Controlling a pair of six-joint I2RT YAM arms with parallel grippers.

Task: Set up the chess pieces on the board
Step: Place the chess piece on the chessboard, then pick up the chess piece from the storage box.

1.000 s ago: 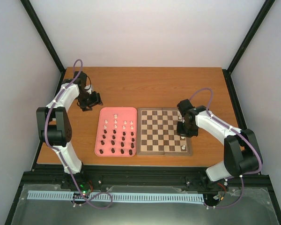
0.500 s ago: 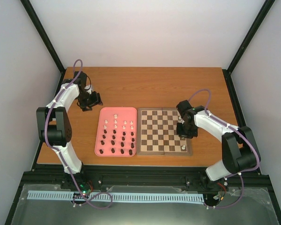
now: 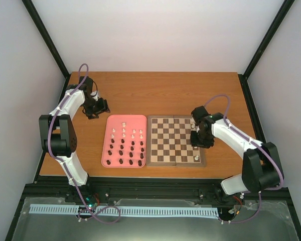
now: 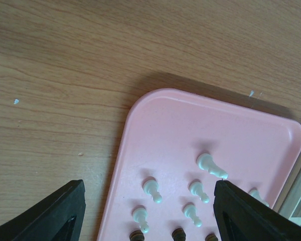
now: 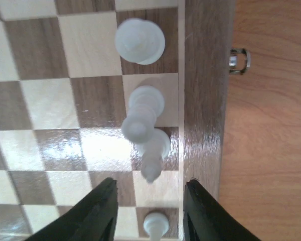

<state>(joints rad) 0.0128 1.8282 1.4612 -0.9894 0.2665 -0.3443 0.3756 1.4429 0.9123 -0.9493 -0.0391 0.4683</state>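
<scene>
Centre of orange-brown wood-grain table (image 3: 155, 95): square wooden chessboard (image 3: 165, 145), glossy tan and dark checks, brown border, small metal clasp (image 5: 238, 57) on its right edge. Just left of board: pink smooth rounded-corner tray (image 3: 110, 161) carrying cream pieces (image 3: 124, 131) and dark brown pieces (image 3: 125, 153). Left gripper (image 3: 98, 108) well left of board, fingers spread wide, empty. Right gripper (image 5: 150, 211) over board's right edge, fingers parted, gripping nothing. Matte white pieces (image 5: 139, 41) stand along board's rightmost column; two overlap from above and one is cut off, so types are unclear.
</scene>
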